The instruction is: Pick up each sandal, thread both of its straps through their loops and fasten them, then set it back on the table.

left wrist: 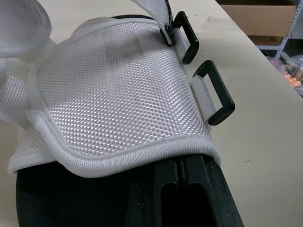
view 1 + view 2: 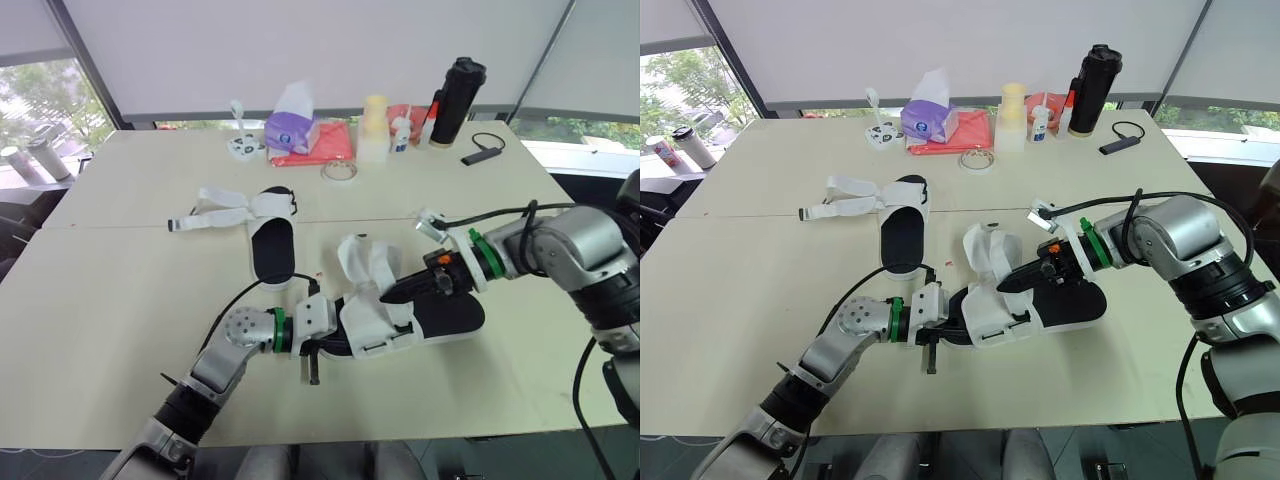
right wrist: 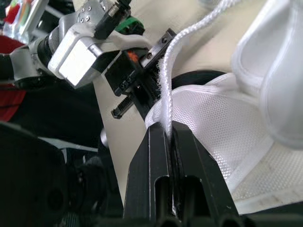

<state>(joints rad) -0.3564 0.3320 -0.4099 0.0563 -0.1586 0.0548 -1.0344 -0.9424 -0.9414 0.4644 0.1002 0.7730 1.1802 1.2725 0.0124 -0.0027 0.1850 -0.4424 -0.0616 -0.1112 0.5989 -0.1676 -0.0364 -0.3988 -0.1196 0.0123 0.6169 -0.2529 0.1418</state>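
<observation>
Sandal (image 2: 455, 315) sits low in the centre of the head view, on the table (image 2: 120, 300), and both your grippers are on it. Your right gripper (image 3: 165, 130) is pinched tight on a white strap (image 3: 165, 71), which rises out from between its fingers. Your left gripper (image 2: 335, 343) is closed narrow on the left end of the sandal, just under the white mesh flap. Two black loops (image 1: 215, 92) stand out from the edge of this flap. A second sandal (image 2: 270, 245) lies up and left of the first, near the middle of the frame, its straps spread toward the left.
</observation>
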